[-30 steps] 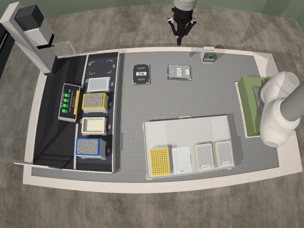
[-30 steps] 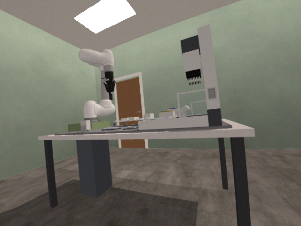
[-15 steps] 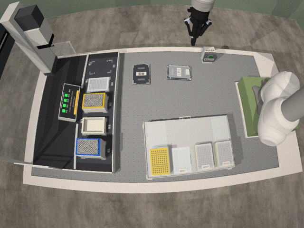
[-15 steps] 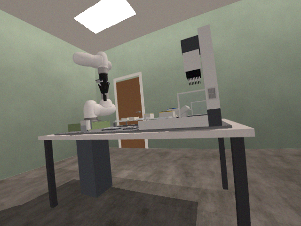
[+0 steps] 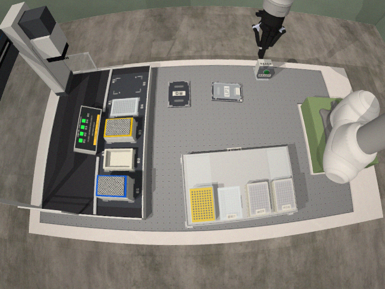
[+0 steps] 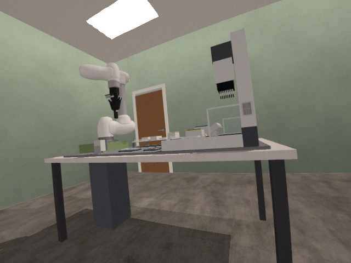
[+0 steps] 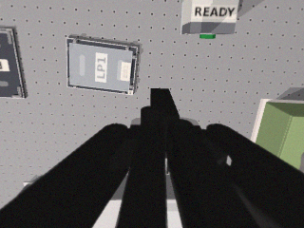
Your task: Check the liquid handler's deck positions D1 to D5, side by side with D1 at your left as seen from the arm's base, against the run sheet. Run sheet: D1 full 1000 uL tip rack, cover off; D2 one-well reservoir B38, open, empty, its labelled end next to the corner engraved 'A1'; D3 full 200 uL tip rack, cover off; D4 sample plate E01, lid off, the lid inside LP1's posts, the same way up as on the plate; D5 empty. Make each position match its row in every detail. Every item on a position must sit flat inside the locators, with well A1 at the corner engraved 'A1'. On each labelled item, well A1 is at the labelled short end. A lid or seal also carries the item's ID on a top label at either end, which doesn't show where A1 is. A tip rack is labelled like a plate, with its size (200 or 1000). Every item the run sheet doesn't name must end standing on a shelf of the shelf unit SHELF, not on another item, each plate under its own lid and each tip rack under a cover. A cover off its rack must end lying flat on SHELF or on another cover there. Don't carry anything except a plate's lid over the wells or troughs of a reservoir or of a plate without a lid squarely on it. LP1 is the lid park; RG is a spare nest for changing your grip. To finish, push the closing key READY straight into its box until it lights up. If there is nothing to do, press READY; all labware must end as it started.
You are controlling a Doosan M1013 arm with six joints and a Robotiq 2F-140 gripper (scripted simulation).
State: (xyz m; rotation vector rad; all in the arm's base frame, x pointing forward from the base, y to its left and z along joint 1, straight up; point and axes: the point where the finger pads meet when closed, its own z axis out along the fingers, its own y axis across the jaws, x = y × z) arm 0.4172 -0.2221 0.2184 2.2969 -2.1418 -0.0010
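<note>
My gripper (image 5: 261, 52) is shut and empty, high above the table near the READY box (image 5: 264, 70); the wrist view shows its tips (image 7: 161, 97) between the READY box (image 7: 209, 16) and the lid park LP1 (image 7: 102, 66). A lid lies inside LP1 (image 5: 227, 91). On the deck, D1 holds a blue-rimmed tip rack (image 5: 112, 185), D2 an open cream reservoir (image 5: 119, 159), D3 a yellow-rimmed tip rack (image 5: 119, 127), D4 an uncovered plate (image 5: 124, 106). D5 (image 5: 126, 83) is bare. The status panel (image 5: 87, 129) shows green lights.
The RG nest (image 5: 178, 93) stands left of LP1. The shelf unit (image 5: 237, 185) at the front holds a yellow tip rack, a clear cover (image 5: 230, 202) and two lidded plates (image 5: 258, 198) (image 5: 283, 195). The arm's base (image 5: 348, 136) stands at the right on a green block.
</note>
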